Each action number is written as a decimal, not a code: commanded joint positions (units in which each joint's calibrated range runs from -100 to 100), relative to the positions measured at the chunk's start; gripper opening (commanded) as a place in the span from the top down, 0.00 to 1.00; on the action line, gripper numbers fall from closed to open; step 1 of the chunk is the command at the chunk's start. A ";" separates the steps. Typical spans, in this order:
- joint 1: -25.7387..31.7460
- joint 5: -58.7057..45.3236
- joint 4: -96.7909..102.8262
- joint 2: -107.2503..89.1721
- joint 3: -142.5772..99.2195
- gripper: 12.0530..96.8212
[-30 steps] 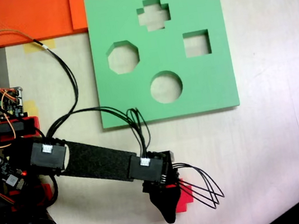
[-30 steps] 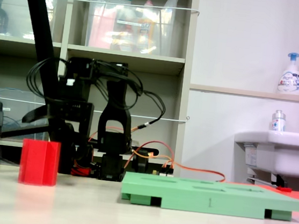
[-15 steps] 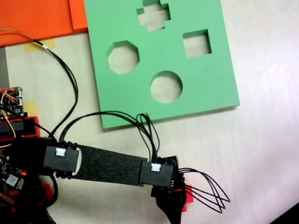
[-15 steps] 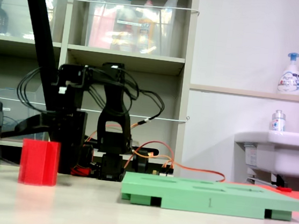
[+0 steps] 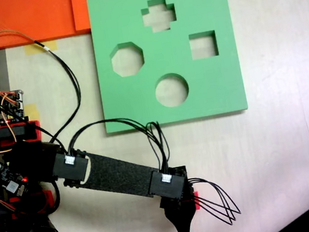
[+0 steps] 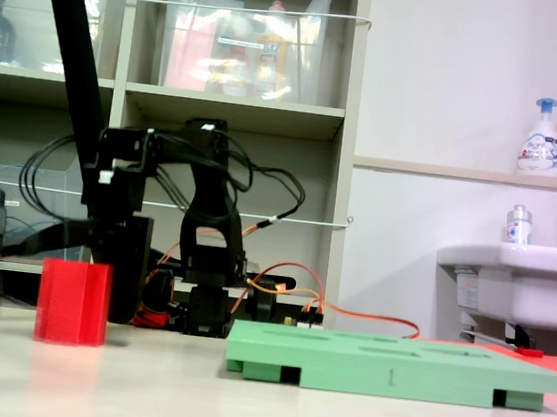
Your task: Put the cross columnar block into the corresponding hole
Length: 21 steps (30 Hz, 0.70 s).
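Tabletop scene: arm (image 5: 114, 178) reaches outward, end effector (image 5: 183, 220) over cross columnar block (image 6: 73, 302).

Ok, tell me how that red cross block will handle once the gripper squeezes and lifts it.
The red cross block looks like foam, so it is probably light and may give slightly under the gripper. It stands upright on a flat base, taller than wide, so a sideways nudge could tip it. Rolling seems unlikely.

Arm (image 5: 114, 178): black links, rough-textured forearm segment, white connector labels on servo housings. Thin black cable loops along the links. Base: red printed parts, orange wires, exposed circuit boards.
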 commanded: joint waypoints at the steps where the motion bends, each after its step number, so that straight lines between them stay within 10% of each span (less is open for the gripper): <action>1: -0.24 -0.34 0.42 -0.09 2.93 0.03; 11: -0.93 -0.49 -2.76 0.46 2.43 0.62; 21: -0.88 -0.49 -7.00 2.00 2.43 0.66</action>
